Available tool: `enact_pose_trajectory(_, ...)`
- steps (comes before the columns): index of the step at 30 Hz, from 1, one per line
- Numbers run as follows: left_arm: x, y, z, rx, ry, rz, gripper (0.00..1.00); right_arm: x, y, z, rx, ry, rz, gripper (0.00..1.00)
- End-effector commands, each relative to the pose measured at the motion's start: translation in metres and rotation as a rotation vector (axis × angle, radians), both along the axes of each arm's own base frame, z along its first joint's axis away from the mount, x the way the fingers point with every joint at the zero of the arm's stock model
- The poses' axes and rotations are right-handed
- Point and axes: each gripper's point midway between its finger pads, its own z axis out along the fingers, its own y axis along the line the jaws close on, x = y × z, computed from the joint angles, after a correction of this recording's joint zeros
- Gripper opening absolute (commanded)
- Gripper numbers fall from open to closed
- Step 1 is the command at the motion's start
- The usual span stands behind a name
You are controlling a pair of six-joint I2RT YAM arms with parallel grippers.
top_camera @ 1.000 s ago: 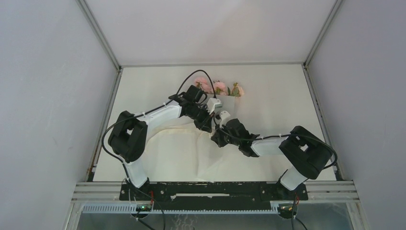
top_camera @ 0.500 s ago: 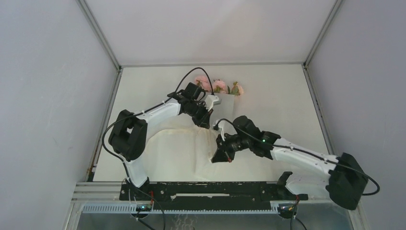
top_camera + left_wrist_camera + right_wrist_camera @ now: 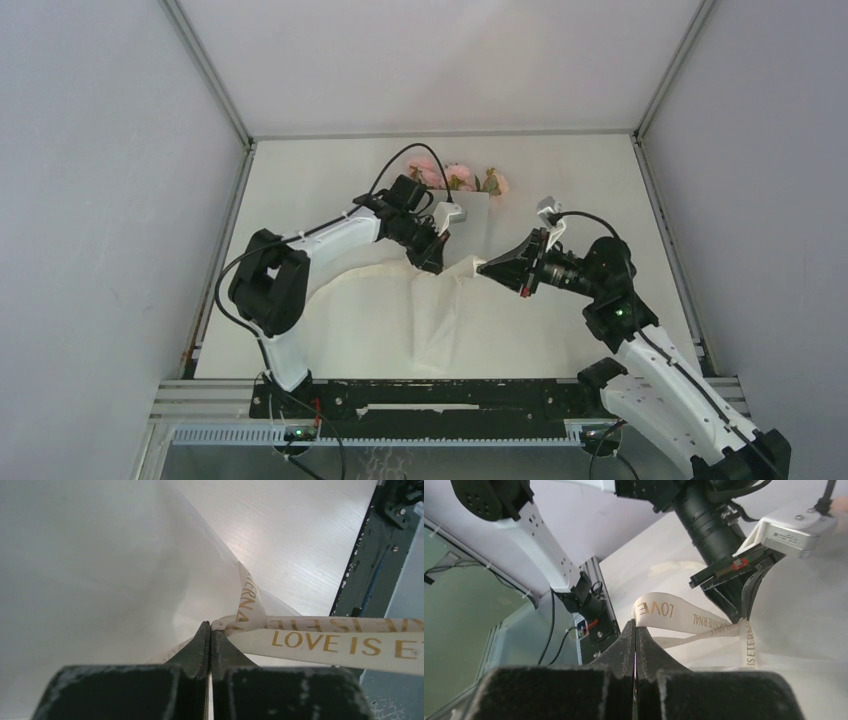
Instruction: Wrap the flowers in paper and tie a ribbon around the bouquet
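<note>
Pinching the ribbon (image 3: 325, 642) with both arms: my left gripper (image 3: 210, 630) is closed tight on one stretch of it, right against a raised fold of the paper (image 3: 100, 580). My right gripper (image 3: 635, 630) is closed on a looped stretch near it. The cream strip, printed with gold letters, runs from one tip to the other. Both tips sit close together above the middle of the table (image 3: 580, 180). Pink flowers (image 3: 458, 180) lie near the far edge, about midway along it, behind my left wrist. The paper spreads from there toward the near edge, crinkled and partly lifted beside the ribbon.
</note>
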Motion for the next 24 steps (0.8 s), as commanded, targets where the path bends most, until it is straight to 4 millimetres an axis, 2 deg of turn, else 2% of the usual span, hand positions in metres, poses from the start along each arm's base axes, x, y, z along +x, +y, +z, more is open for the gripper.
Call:
enact_pose_trajectory(1,0.034,0.005,0.000,0.032,-0.118,0.043,0.00,-0.023,-0.012,0.081,0.205,-0.179,0.028,0.00)
enact_pose_trajectory(2,0.035,0.005,-0.001,0.036,-0.120,0.043,0.00,-0.018,-0.013,0.079,0.193,-0.168,0.002,0.00)
enact_pose_trajectory(4,0.036,0.006,-0.002,0.045,-0.130,0.042,0.00,0.003,-0.021,0.068,0.151,-0.108,-0.117,0.00)
enact_pose_trajectory(6,0.036,0.007,-0.003,0.051,-0.135,0.036,0.00,0.022,-0.029,0.040,0.043,-0.021,-0.210,0.00)
enact_pose_trajectory(8,0.034,0.007,0.000,0.047,-0.131,0.029,0.00,0.026,-0.031,0.010,-0.063,0.075,-0.206,0.00)
enact_pose_trajectory(10,0.034,0.007,0.005,0.041,-0.137,0.023,0.00,0.019,-0.024,-0.013,-0.111,0.191,-0.134,0.00)
enact_pose_trajectory(13,0.039,0.009,0.014,0.047,-0.172,0.030,0.00,-0.007,-0.009,-0.059,-0.240,0.466,0.004,0.00)
enact_pose_trajectory(16,0.047,0.011,0.021,0.047,-0.198,0.047,0.00,-0.065,0.000,-0.104,-0.459,0.682,0.160,0.00)
enact_pose_trajectory(19,0.054,0.013,0.024,0.051,-0.208,0.067,0.00,-0.109,0.004,-0.129,-0.610,0.769,0.242,0.00)
enact_pose_trajectory(21,0.060,0.016,0.023,0.057,-0.211,0.082,0.00,-0.123,0.004,-0.141,-0.660,0.862,0.247,0.00)
enact_pose_trajectory(24,0.063,0.019,0.020,0.066,-0.211,0.091,0.00,-0.132,-0.010,-0.167,-0.767,0.992,0.198,0.00)
